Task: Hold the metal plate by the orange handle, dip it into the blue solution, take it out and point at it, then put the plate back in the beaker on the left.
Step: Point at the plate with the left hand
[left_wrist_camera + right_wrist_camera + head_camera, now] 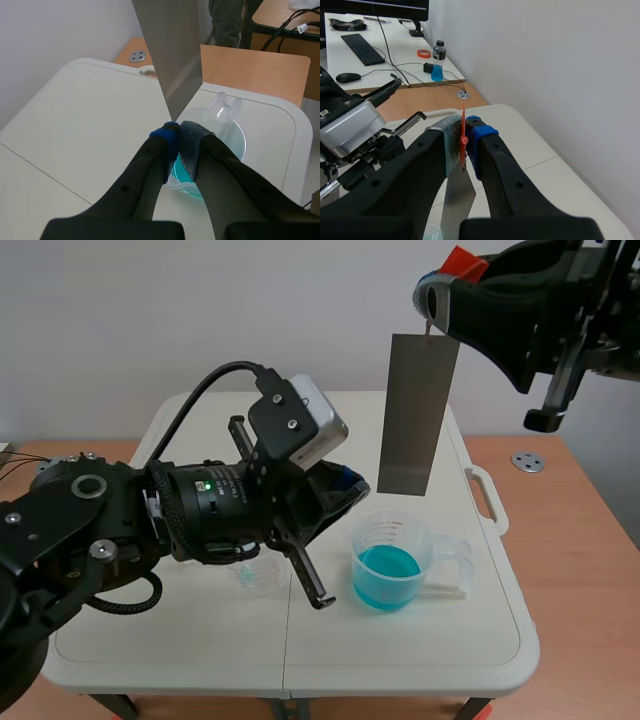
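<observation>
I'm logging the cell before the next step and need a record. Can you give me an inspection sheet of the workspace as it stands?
Surface: white folding table on a wooden desk.
Job's things: metal plate hangs upright by its orange handle above the beaker of blue solution, out of the liquid; second clear beaker partly hidden behind the left arm.
Clutter: nothing seen.
Grippers: right gripper shut on the orange handle; left gripper shut, tips at the plate's lower corner.
Cables: black cable loops to the left wrist camera.
Surroundings: white wall; far desk with keyboard, mouse, bottle.
</observation>
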Robot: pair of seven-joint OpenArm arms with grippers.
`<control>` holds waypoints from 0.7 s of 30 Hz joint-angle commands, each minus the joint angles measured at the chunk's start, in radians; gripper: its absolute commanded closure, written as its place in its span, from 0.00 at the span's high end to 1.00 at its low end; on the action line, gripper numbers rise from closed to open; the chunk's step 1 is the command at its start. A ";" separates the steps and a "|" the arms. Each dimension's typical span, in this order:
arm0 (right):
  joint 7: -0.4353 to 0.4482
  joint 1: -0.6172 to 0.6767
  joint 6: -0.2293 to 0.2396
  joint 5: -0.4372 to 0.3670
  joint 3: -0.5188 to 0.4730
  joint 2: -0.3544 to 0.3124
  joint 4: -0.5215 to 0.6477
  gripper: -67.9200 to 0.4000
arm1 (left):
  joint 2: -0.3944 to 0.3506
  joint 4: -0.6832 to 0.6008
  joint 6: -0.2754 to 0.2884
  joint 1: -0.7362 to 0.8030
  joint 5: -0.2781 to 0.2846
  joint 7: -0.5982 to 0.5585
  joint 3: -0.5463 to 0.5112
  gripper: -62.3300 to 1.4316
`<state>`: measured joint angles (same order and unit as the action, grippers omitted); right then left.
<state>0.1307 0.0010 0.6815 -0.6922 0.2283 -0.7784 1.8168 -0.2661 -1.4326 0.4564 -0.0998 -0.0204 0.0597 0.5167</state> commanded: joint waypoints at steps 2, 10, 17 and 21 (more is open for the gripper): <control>0.018 -0.003 0.000 -0.013 -0.005 -0.008 0.005 0.02 | -0.015 -0.016 -0.002 0.003 0.051 0.002 -0.027 0.07; -0.006 -0.003 0.016 0.000 -0.005 0.038 0.003 0.02 | -0.193 -0.131 -0.002 0.158 0.138 0.023 -0.195 0.07; -0.016 -0.003 0.027 0.020 -0.004 0.070 -0.015 0.02 | -0.350 -0.176 -0.002 0.452 0.183 0.008 -0.423 0.07; -0.015 -0.003 0.028 0.041 -0.004 0.093 -0.046 0.02 | -0.375 -0.176 -0.033 0.633 0.186 0.008 -0.549 0.07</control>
<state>0.1005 0.0010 0.7147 -0.6411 0.2287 -0.6861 1.7748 -0.6559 -1.6058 0.4358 0.5228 0.1570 0.0780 -0.0265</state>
